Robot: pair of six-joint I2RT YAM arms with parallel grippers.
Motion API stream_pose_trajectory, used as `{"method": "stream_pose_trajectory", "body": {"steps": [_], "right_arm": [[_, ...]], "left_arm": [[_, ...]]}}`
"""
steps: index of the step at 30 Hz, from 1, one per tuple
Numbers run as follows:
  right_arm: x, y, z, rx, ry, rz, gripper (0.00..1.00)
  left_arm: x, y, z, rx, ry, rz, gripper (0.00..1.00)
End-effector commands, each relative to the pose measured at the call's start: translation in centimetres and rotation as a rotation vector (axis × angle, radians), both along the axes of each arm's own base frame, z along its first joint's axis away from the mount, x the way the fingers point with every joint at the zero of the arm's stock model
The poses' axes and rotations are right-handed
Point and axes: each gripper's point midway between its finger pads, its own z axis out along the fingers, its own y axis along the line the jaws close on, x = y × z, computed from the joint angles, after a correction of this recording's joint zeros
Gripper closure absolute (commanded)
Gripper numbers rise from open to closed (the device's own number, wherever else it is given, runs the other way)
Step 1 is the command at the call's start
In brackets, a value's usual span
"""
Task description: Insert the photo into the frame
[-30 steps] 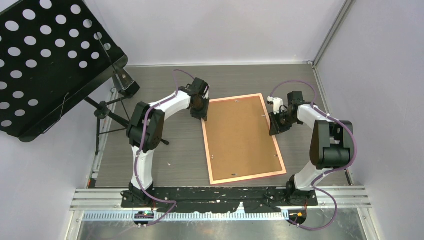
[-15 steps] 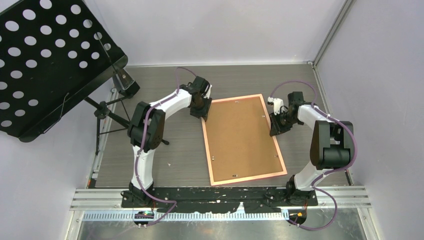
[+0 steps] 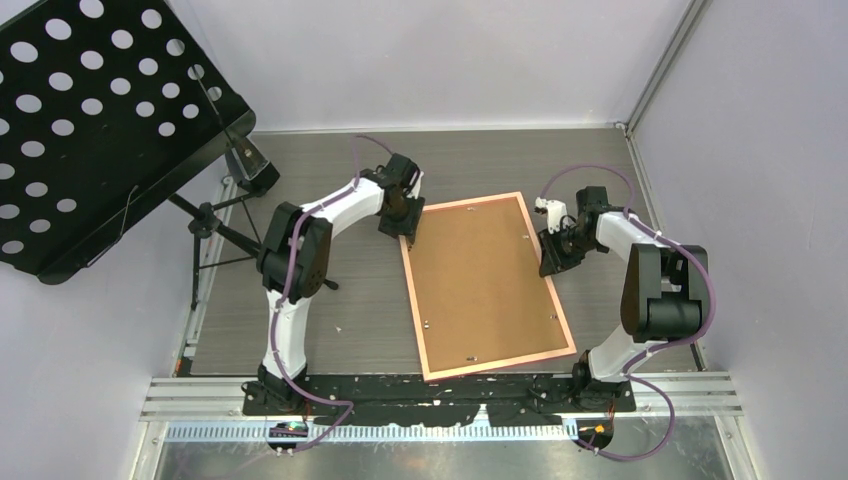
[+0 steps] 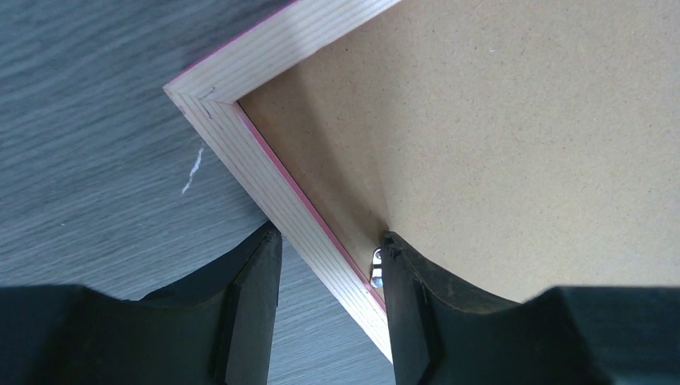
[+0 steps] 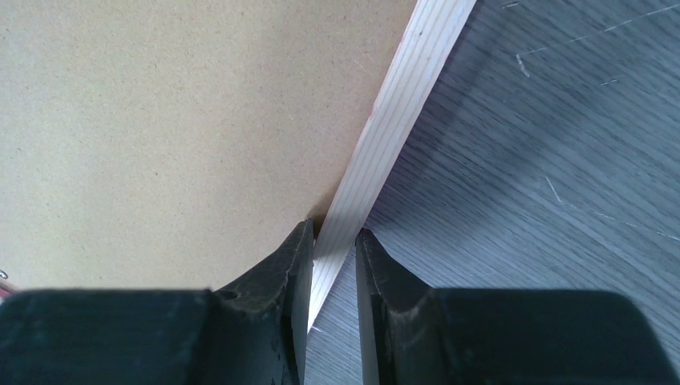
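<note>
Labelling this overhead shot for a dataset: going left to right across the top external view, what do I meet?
music stand → left gripper → frame → right gripper

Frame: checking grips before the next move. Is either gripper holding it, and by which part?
The right gripper pinches the frame by its right side rail. The left gripper only straddles the left rail near the far corner, jaws apart.

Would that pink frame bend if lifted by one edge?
Probably not: the frame has wooden rails and a board back that look stiff. Being thin, it is likely light. Lying flat on the smooth table, it would probably slide rather than tip.
</note>
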Motion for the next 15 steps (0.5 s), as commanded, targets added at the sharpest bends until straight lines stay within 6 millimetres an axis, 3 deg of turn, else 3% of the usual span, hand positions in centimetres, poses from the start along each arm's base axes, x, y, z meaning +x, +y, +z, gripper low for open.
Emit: {"method": "stream_pose_trajectory", "body": {"steps": [1, 9, 15], "right_arm": [[0.2, 1.3, 1.8, 0.066, -0.046, 0.035, 0.95], [0.7, 0.9, 2.0, 0.05, -0.044, 0.002, 0.94], [0.7, 0.8, 1.9, 0.044, -0.037, -0.007, 0.95]], "left_arm": [[-1.3, 0.1, 0.3, 0.003, 0.003, -0.018, 0.52], [-2.5, 0.5, 0.3, -0.004, 0.014, -0.033, 0.51], [-3.0, -0.2, 1.5, -0.054, 0.014, -0.047, 0.5]]}}
